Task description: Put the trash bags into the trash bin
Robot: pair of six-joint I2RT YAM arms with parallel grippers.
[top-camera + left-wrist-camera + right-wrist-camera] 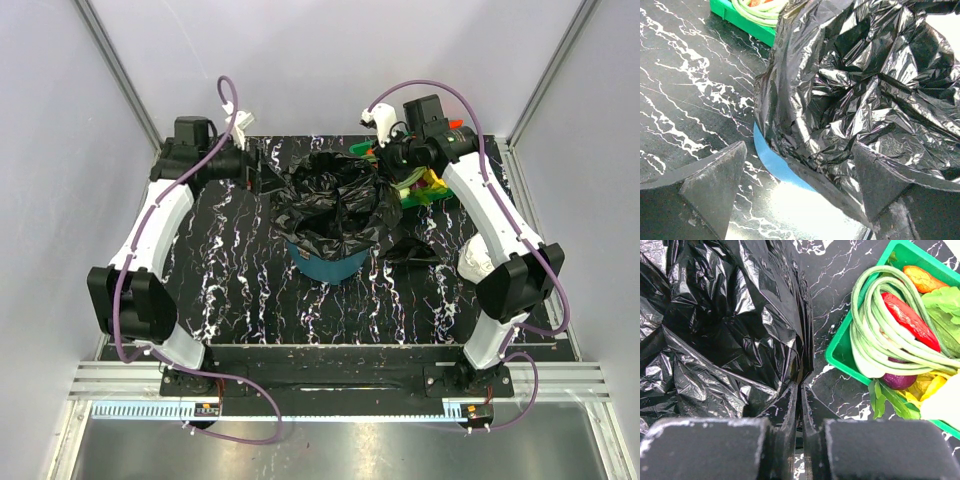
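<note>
Two grippers flank the trash bags (335, 200), draped over the trash bin (325, 262) at centre frame. Left gripper (799, 150) gapes, released; right gripper (801, 390) pinches the film's edge. Any tug from that lone pinch could drag the bag off the rim.

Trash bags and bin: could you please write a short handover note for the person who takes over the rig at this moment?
Left pincer: open, astride the bin rim, holding nothing.
Right pincer: shut, apparently on the edge of the black bag.
Done: that bag is draped over and into the bin, bunched up, with part hanging outside.
Left to do: push it fully in. What looks like a second bag lies on the table right of the bin and must go in too.
</note>
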